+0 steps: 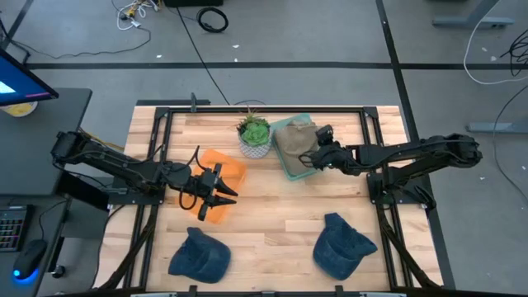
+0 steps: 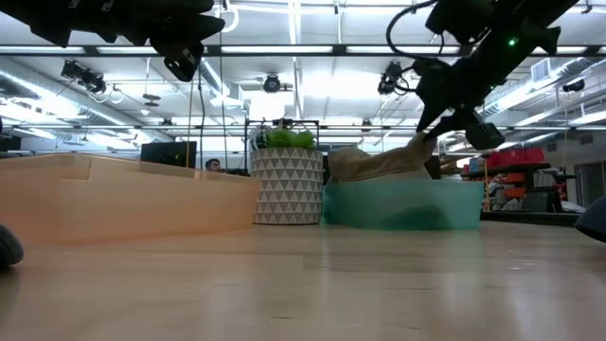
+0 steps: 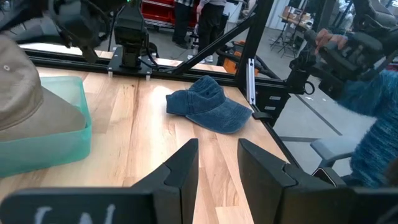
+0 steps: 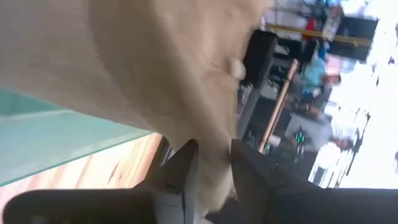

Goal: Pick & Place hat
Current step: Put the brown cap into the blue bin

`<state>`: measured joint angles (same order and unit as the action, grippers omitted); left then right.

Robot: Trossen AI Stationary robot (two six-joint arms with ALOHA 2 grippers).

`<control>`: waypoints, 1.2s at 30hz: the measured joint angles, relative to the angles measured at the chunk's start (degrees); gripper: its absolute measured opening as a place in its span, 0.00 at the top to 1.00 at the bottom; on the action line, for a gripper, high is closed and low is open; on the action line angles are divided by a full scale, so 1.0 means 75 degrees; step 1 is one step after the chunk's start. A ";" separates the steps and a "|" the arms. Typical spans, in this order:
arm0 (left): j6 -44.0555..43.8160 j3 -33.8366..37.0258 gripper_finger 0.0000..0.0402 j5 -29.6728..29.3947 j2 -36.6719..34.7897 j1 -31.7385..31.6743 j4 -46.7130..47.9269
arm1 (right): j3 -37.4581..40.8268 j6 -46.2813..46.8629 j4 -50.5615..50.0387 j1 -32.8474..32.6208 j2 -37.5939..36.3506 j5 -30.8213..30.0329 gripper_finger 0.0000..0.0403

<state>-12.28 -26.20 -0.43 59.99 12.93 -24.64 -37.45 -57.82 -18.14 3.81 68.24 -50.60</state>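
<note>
A tan hat (image 1: 294, 142) lies in a teal tray (image 1: 289, 171) at the far middle of the table, next to a potted plant (image 1: 254, 136). My right gripper (image 1: 318, 157) is at the hat's right edge and shut on it; it also shows in the low view (image 2: 437, 131). My left gripper (image 1: 223, 188) hovers open and empty over an orange tray (image 1: 231, 169). Two blue hats (image 1: 198, 256) (image 1: 341, 246) lie crown up on the table near the front edge; the left wrist view shows one blue hat (image 3: 208, 109). My right gripper pinches the tan hat's cloth at its right edge (image 4: 214, 158) between its two fingers. The fingers slant down from the table's right side. That edge is raised toward the gripper (image 2: 421, 144), while the rest of the hat lies in the teal tray (image 2: 398, 204).
The potted plant (image 2: 287, 180) stands between the two trays at the far side. A black frame (image 1: 165, 115) rims the table. There is bare wood in the table's middle, between the trays and the blue hats. People show in the room beyond the table.
</note>
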 joint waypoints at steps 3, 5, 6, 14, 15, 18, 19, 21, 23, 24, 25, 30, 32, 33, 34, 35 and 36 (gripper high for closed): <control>0.0000 0.0000 0.71 0.0000 0.0002 0.0000 0.0010 | 0.0000 0.0613 0.0082 0.0003 -0.0305 -0.0186 0.76; 0.0001 0.0000 0.71 0.0000 0.0003 0.0003 0.0012 | 0.0000 0.1531 0.0528 0.0006 -0.0450 0.0006 0.76; 0.0001 0.0000 0.71 0.0000 0.0003 0.0000 0.0012 | 0.0000 0.2230 0.0902 0.0006 -0.0494 0.0329 0.76; 0.0004 0.0000 0.71 -0.0001 0.0000 0.0000 -0.0010 | -0.0006 0.8122 0.2564 0.0227 -0.0166 0.3298 0.78; 0.0042 0.0000 0.71 -0.0023 0.0003 0.0001 -0.0008 | -0.0006 0.8408 0.2525 0.0238 -0.0025 0.3392 0.79; 0.0381 0.0000 0.71 -0.0224 0.0003 0.0003 -0.0032 | -0.0006 0.9043 0.2408 0.0237 0.0552 0.3308 0.86; 0.0492 0.0000 0.71 -0.0344 0.0003 0.0003 -0.0035 | -0.0005 0.9125 0.2398 0.0239 0.0764 0.3286 0.90; 0.0526 0.0000 0.71 -0.0621 0.0003 0.0003 -0.0055 | -0.0003 0.9260 0.2415 0.0239 0.1131 0.3240 0.97; 0.0526 0.0000 0.71 -0.0894 0.0003 0.0003 -0.0055 | -0.0003 0.9461 0.2399 0.0239 0.1459 0.2859 0.98; 0.0526 0.0000 0.71 -0.0979 0.0001 0.0003 -0.0055 | -0.0003 0.9650 0.2385 0.0242 0.1608 0.2529 0.98; 0.0526 0.0000 0.71 -0.1019 0.0002 0.0003 -0.0054 | -0.0003 0.9777 0.2329 0.0278 0.1745 0.2208 0.98; 0.0532 0.0000 0.71 -0.1029 0.0003 0.0000 -0.0055 | -0.0014 1.0072 0.2268 0.0780 0.2528 0.2100 0.99; 0.0529 0.0000 0.71 -0.1029 0.0003 0.0002 -0.0052 | -0.0048 1.0278 0.2352 0.1042 0.2873 0.2506 1.00; 0.0529 0.0000 0.71 -0.1029 0.0000 0.0000 -0.0055 | -0.0055 1.0272 0.2391 0.1137 0.3029 0.2710 1.00; 0.0527 0.0000 0.71 -0.1031 0.0001 0.0000 -0.0057 | -0.0055 1.0241 0.2441 0.1204 0.3147 0.2848 1.00; 0.0526 0.0000 0.71 -0.1048 0.0003 0.0000 -0.0058 | -0.0055 1.0166 0.2535 0.1237 0.3222 0.2914 1.00; 0.0523 0.0000 0.71 -0.1058 0.0003 0.0000 -0.0069 | -0.0052 1.0082 0.2635 0.1241 0.3259 0.2927 1.00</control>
<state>-8.36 -26.20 -8.36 60.01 12.93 -25.16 -37.84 17.80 1.62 13.13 92.69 -28.65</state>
